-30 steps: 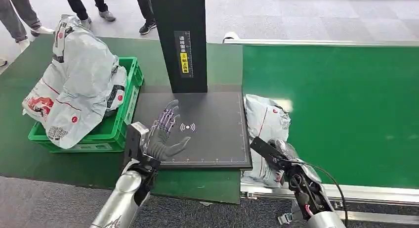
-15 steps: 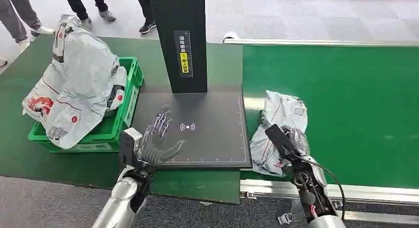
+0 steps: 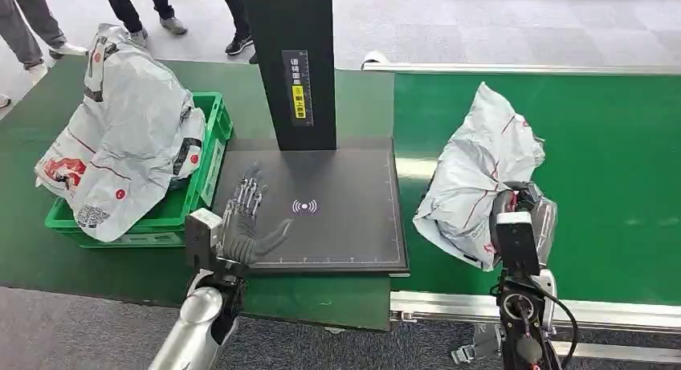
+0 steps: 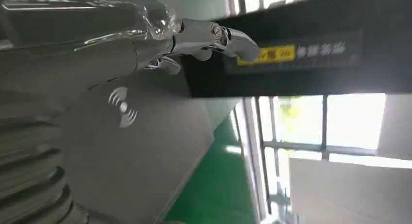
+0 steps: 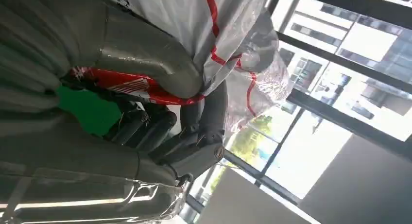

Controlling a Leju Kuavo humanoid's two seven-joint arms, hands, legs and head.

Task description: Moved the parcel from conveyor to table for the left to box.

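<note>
Head view: right hand (image 3: 520, 213) grips the grey parcel (image 3: 479, 173), held upright above the green conveyor (image 3: 610, 169), beside the right edge of the black pad (image 3: 337, 201). Left hand (image 3: 245, 221) spread flat, empty, over the pad's near-left corner. Green crate (image 3: 197, 201) of bags borders the pad's left edge. A second ago the parcel lay flat on the belt
</note>
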